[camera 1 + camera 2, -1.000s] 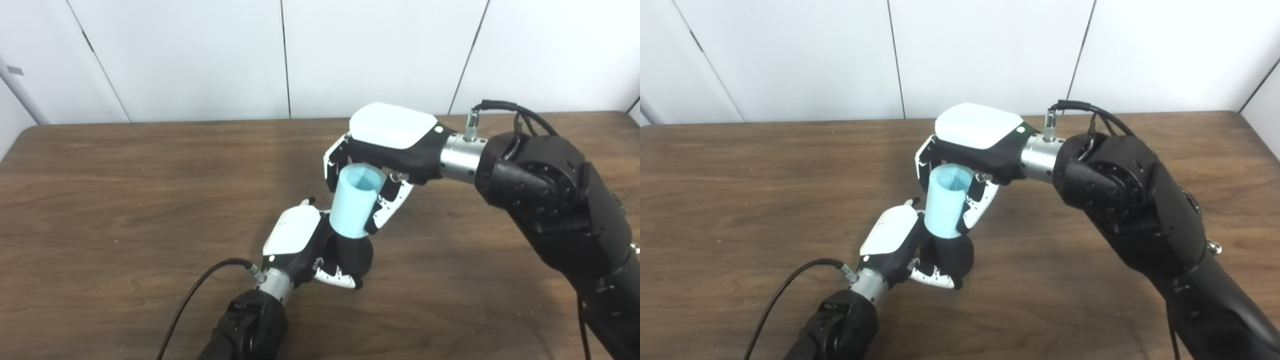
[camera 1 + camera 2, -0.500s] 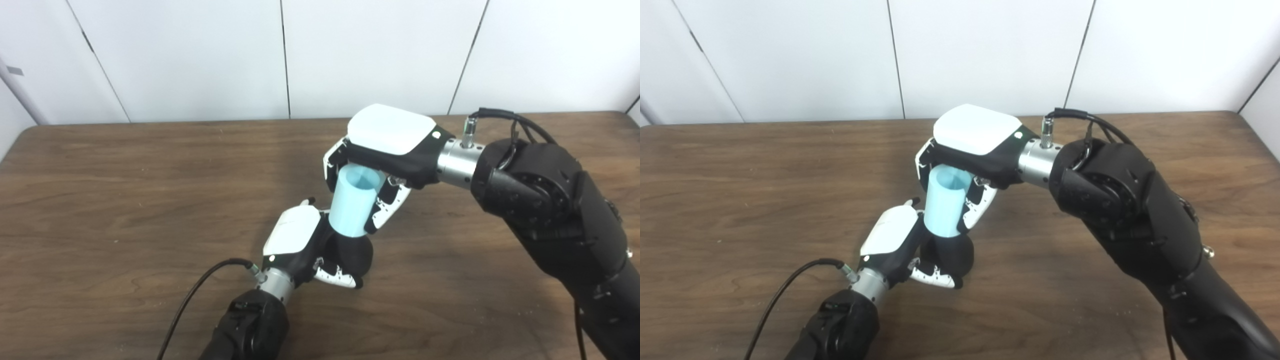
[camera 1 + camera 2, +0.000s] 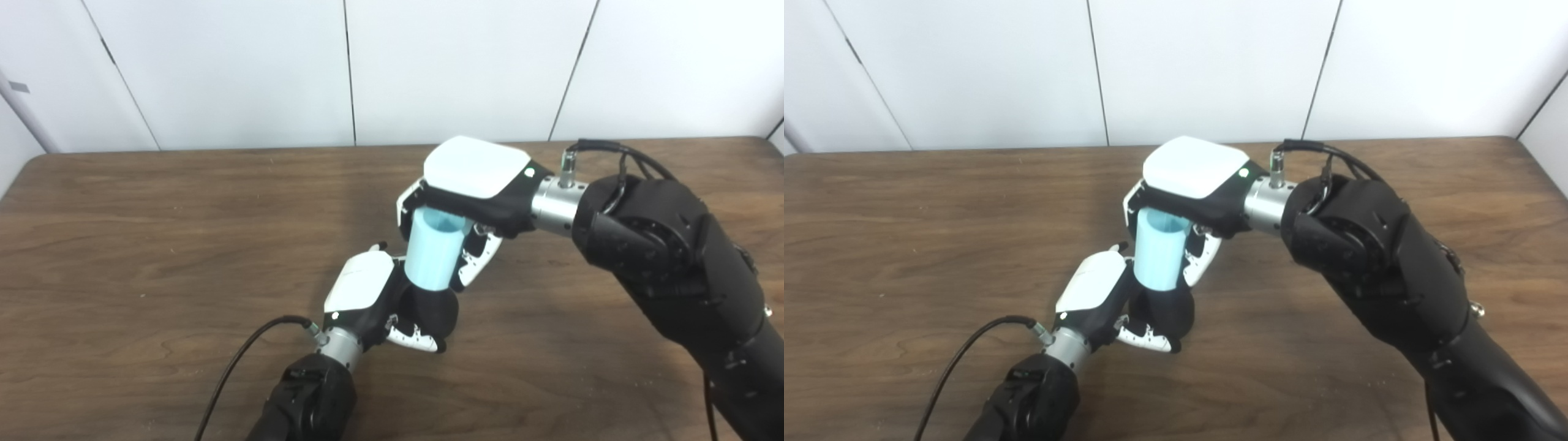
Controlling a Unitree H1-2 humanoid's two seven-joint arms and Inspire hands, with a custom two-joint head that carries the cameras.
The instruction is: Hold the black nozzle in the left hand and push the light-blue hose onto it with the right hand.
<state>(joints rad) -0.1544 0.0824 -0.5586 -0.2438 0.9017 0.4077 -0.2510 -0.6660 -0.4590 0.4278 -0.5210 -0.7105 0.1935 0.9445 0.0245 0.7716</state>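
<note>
A short light-blue hose (image 3: 430,252) stands nearly upright, its lower end seated on the black nozzle (image 3: 433,309). My left hand (image 3: 373,300) is shut on the nozzle just above the table, fingers wrapped around its rounded black body. My right hand (image 3: 468,196) is opening around the hose from above, its white back covering part of the open top, fingers down both sides. The nozzle's upper part is hidden inside the hose (image 3: 1159,250).
The brown wooden table (image 3: 153,233) stretches to both sides; its far edge meets a white panelled wall. A black cable (image 3: 245,352) loops from my left wrist over the table. My bulky right forearm (image 3: 674,263) crosses the right side.
My right hand has come down and slightly left around the hose, which now stands more upright but sits no lower on the nozzle. The left hand has barely moved.
</note>
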